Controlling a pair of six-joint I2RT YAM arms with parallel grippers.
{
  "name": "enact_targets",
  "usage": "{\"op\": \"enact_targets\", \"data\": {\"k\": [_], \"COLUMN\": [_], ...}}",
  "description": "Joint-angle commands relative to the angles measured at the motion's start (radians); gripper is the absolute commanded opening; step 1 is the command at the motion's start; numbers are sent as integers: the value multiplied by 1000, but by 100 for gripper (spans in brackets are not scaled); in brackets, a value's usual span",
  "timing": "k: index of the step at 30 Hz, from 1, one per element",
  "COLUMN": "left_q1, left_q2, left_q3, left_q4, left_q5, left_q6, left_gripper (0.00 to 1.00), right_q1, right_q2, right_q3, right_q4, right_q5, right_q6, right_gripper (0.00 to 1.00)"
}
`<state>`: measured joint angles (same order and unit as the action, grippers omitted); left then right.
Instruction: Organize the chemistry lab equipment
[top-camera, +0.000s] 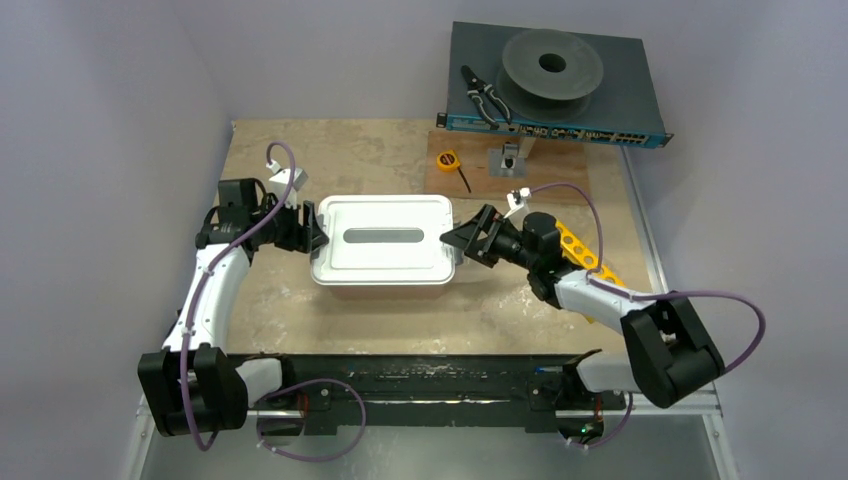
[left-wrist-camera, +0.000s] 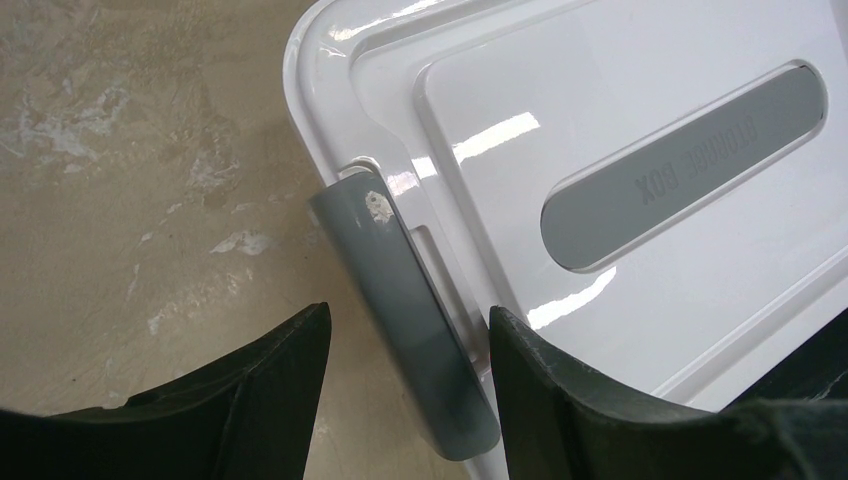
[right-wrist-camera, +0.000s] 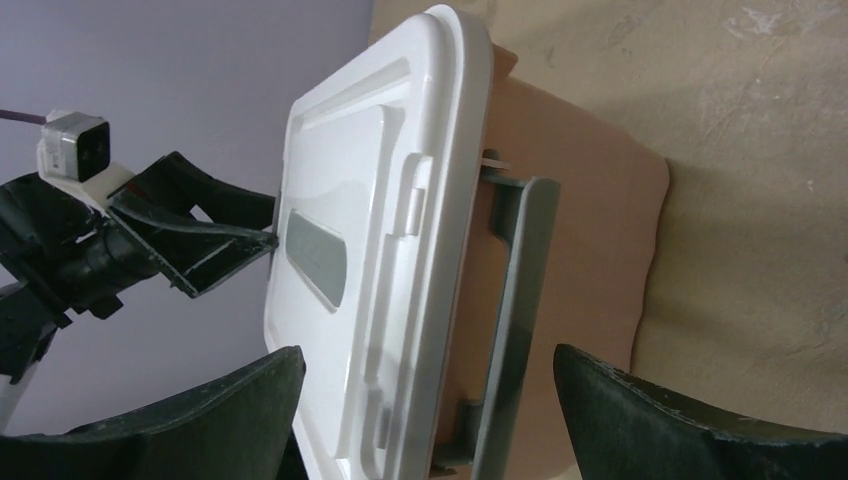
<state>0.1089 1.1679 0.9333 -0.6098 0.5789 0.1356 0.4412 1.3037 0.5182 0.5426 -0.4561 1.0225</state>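
Observation:
A white storage box with its lid on (top-camera: 382, 240) sits mid-table. My left gripper (top-camera: 310, 228) is open at the box's left end, its fingers either side of the grey latch (left-wrist-camera: 400, 320) on the lid's edge (left-wrist-camera: 620, 120). My right gripper (top-camera: 462, 240) is open at the right end and straddles the lid rim (right-wrist-camera: 380, 200) and the grey latch (right-wrist-camera: 520, 300), which stands out from the box. The yellow holed rack (top-camera: 585, 255) lies partly under my right arm. The squeeze bottle, tubes and sticks are not in view.
A small yellow tape measure (top-camera: 447, 160) lies behind the box on a brown board (top-camera: 560, 170). Black-handled pliers (top-camera: 485, 98) and a grey spool (top-camera: 551, 65) rest on a dark panel at the back right. Walls close in on the left and behind.

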Motion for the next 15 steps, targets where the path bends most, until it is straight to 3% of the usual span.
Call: {"op": "enact_targets", "data": {"k": [1, 6, 15], "left_q1": [-1, -1, -1], "left_q2": [-19, -19, -25], "left_q3": [35, 37, 41], "left_q4": [-8, -8, -4], "left_q5": [-24, -32, -40], "left_q6": [30, 39, 48], "left_gripper": [58, 58, 58], "right_q1": [-1, 7, 77], "right_q2": [43, 46, 27], "right_q3": [24, 55, 145], "right_q4": [91, 67, -136], "right_q5": [-32, -25, 75], "right_q6": [34, 35, -58], "right_gripper": [96, 89, 78]}}
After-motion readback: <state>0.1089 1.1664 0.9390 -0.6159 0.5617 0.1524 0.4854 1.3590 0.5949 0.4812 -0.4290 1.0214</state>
